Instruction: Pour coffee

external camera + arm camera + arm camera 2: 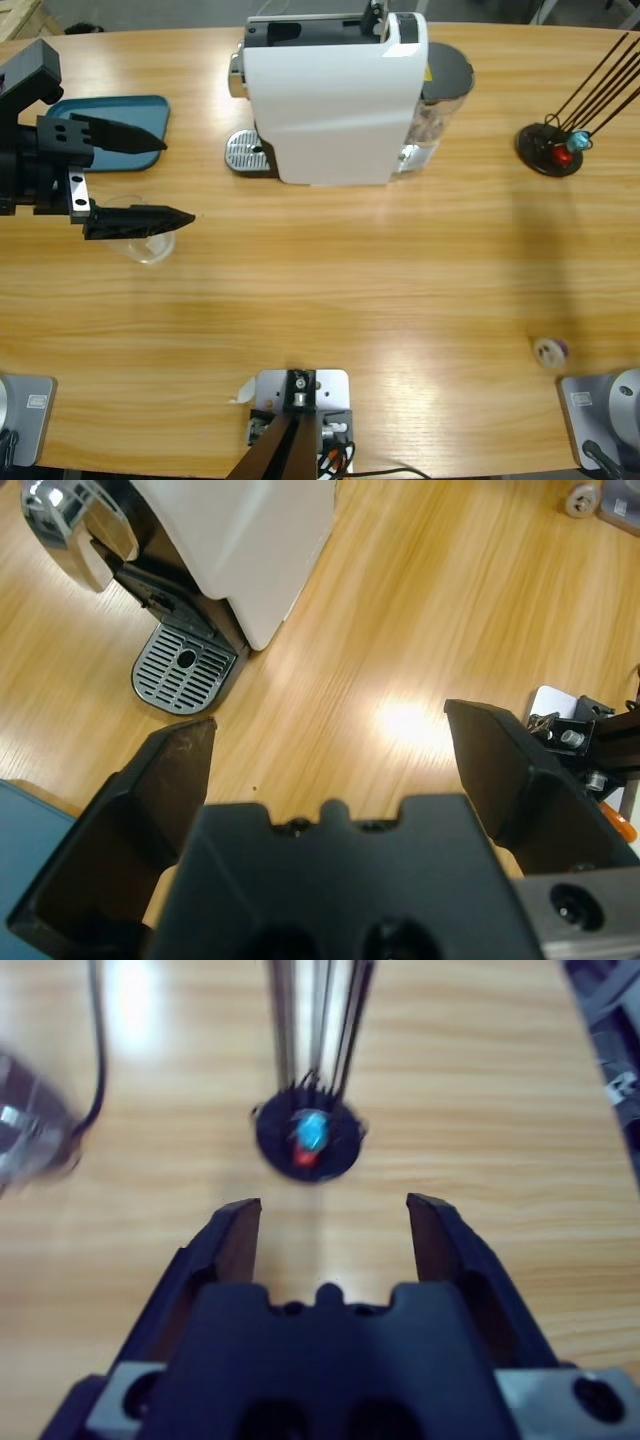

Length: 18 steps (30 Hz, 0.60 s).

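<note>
1. The clear glass tumbler [148, 243] sits on the long wooden table [350, 290] near its left end, just in front of the flat teal tray [140, 112]. It's half hidden under a black jaw, so you can't really tell whether there's any coffee in it.
2. Your left gripper [140, 178] comes in from the left edge of the high view with its two black jaws spread wide and nothing between them. One jaw hangs over the tumbler, the other over the tray's edge.
3. The left wrist view looks past those jaws at the white boxy coffee machine [335, 95] and its round silver drip grate [185, 668], which has nothing standing on it.
4. The machine stands at the back middle of the table, with a dark-lidded clear water tank [445, 95] on its right side.
5. Your right gripper [333, 1232] is spread too, holding nothing, hovering over bare wood just short of the round black capsule stand with thin wire rods [308, 1138]. It doesn't show in the high view.
6. That stand holds a blue and a red capsule. A small purple-rimmed capsule [550, 350] lies alone near the front right.
</note>
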Tool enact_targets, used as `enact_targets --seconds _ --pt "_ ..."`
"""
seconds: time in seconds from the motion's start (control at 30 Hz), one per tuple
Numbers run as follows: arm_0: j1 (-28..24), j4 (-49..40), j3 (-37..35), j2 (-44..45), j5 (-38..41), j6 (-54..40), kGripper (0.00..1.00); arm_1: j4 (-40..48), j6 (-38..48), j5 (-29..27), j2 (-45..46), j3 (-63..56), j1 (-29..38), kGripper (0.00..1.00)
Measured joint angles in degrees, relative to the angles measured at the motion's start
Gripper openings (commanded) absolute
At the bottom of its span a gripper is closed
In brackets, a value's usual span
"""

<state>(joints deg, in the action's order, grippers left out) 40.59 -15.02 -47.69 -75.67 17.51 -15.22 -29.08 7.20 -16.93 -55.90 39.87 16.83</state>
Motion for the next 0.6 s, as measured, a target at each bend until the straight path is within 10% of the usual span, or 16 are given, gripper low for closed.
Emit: enact_targets --seconds 0.37,0.6 --pt "0.5 0.7 0.2 -0.1 0.0 0.1 0.991 -21.9 2.9 5.7 4.2 9.1 3.5 0.789" --pt "0.6 1.1 1.1 -0.1 -0.2 0.1 0.992 -25.0 23.9 8.0 -0.1 10.0 14.4 0.918"
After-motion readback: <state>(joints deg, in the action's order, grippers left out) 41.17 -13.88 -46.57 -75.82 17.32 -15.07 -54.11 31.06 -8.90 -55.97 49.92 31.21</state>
